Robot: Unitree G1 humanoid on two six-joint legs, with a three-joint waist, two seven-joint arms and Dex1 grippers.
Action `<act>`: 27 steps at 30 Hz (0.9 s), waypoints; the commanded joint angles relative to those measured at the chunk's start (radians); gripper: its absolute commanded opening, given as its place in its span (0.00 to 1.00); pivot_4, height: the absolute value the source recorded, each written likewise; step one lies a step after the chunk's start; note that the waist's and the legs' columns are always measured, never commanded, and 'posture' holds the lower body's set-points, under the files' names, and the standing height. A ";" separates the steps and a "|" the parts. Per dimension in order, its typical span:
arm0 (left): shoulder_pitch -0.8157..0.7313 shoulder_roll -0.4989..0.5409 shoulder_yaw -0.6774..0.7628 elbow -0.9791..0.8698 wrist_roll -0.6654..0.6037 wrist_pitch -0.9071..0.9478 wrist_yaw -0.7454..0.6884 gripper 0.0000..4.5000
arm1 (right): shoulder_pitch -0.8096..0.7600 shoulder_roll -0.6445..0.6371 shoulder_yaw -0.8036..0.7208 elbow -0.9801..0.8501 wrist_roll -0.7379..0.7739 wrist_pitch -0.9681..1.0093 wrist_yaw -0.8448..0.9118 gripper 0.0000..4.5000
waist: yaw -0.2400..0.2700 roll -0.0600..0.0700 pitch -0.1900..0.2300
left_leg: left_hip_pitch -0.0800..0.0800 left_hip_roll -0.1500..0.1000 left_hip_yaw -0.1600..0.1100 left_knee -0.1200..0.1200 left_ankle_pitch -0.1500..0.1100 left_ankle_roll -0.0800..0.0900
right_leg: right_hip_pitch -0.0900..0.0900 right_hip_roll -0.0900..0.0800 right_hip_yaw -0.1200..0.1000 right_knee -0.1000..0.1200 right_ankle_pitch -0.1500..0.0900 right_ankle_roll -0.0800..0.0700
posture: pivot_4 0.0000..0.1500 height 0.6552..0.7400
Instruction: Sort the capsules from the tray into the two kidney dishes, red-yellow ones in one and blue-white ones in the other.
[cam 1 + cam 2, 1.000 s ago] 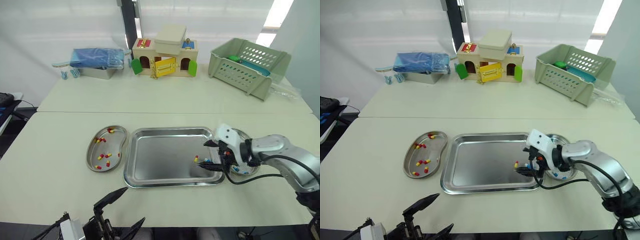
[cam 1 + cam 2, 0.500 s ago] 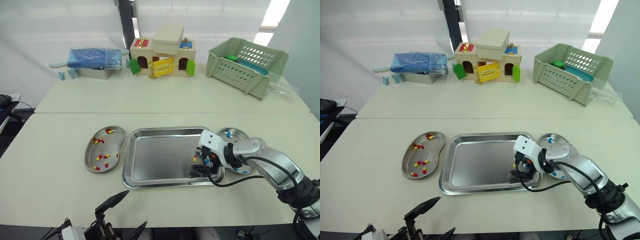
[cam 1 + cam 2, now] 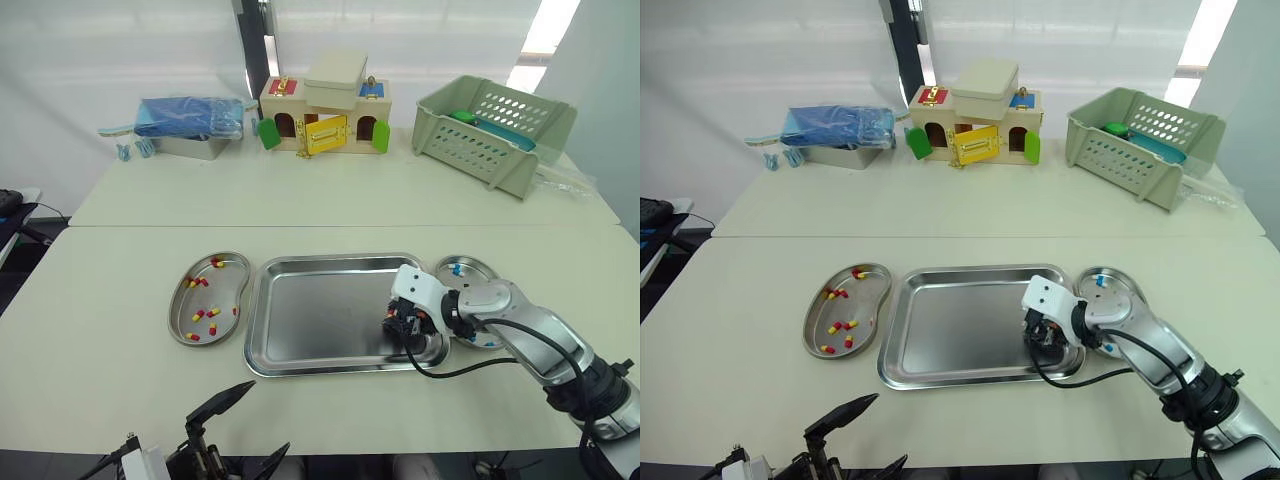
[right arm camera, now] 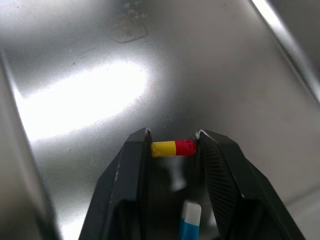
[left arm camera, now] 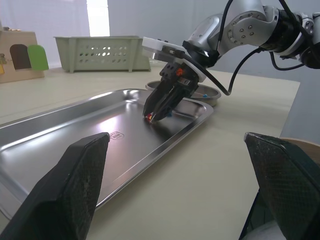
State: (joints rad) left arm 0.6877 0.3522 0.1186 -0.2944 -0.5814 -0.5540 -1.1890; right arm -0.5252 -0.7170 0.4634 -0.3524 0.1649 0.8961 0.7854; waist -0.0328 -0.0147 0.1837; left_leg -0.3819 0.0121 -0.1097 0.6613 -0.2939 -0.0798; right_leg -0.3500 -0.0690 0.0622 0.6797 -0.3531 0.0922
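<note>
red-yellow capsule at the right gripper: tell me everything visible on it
The red-yellow capsule is a small glossy cylinder with rounded ends, half yellow, half red. It sits crosswise between the black fingers of the right gripper, each end touching a fingertip, low over the steel tray; whether it rests on the metal is unclear. A blue-white capsule lies close by, apart from it.

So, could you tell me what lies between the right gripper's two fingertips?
In the right wrist view, a red-yellow capsule spans the gap between the fingertips of the right gripper, on the tray; a blue-white capsule lies further back between its fingers.
</note>
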 commanded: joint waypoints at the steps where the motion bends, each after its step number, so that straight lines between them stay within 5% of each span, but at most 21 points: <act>1: 0.007 0.012 -0.006 -0.004 0.003 -0.018 0.005 1.00 | 0.021 -0.003 0.007 -0.019 -0.006 0.008 0.014 0.32 | 0.000 0.000 0.000 | 0.000 0.000 0.000 0.000 0.000 0.000 | 0.000 0.000 0.000 0.000 0.000 0.000 | 1.00 1.00; 12: -0.005 0.025 -0.002 0.004 0.001 -0.018 0.012 1.00 | 0.033 0.025 -0.043 -0.036 0.022 -0.016 0.025 0.32 | 0.000 0.000 0.000 | 0.000 0.000 0.000 0.000 0.000 0.000 | 0.000 0.000 0.000 0.000 0.000 0.000 | 1.00 1.00; 27: -0.166 0.119 -0.074 0.006 -0.054 0.064 -0.084 1.00 | 0.385 -0.171 -0.680 -0.066 0.250 -0.176 0.161 0.32 | -0.002 0.000 0.000 | 0.001 0.000 0.001 0.000 0.000 0.000 | 0.001 0.000 0.000 0.000 0.000 0.000 | 1.00 1.00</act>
State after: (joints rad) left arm 0.5133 0.4640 0.0571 -0.2784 -0.6172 -0.4967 -1.2539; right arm -0.1427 -0.8736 -0.1582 -0.4143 0.4008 0.7447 0.9394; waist -0.0344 -0.0148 0.1839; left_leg -0.3812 0.0121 -0.1091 0.6610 -0.2940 -0.0796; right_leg -0.3487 -0.0686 0.0625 0.6798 -0.3531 0.0922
